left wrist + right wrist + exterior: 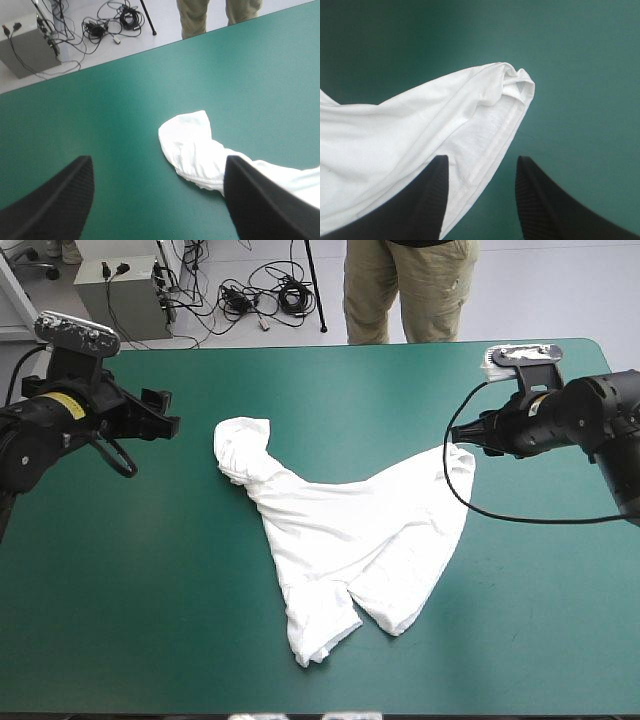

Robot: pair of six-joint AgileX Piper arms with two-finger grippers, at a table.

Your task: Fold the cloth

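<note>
The white T-shirt [350,530] lies rumpled across the middle of the table, with a bunched end at the far left and a drawn-out corner at the right. My left gripper [168,418] hovers open to the left of the bunched end, apart from it. In the left wrist view that bunched end of the T-shirt [192,150] lies ahead of the left gripper [159,162], nearer one finger. My right gripper [458,443] is at the right corner. In the right wrist view the right gripper [481,162] stands open, and an edge of the T-shirt [420,125] runs between its fingers.
The teal-green cover [120,590] surrounds the shirt on all sides. The shirt's lowest hem lies close to the table's near edge [300,712]. The far edge [300,347] is well beyond the shirt.
</note>
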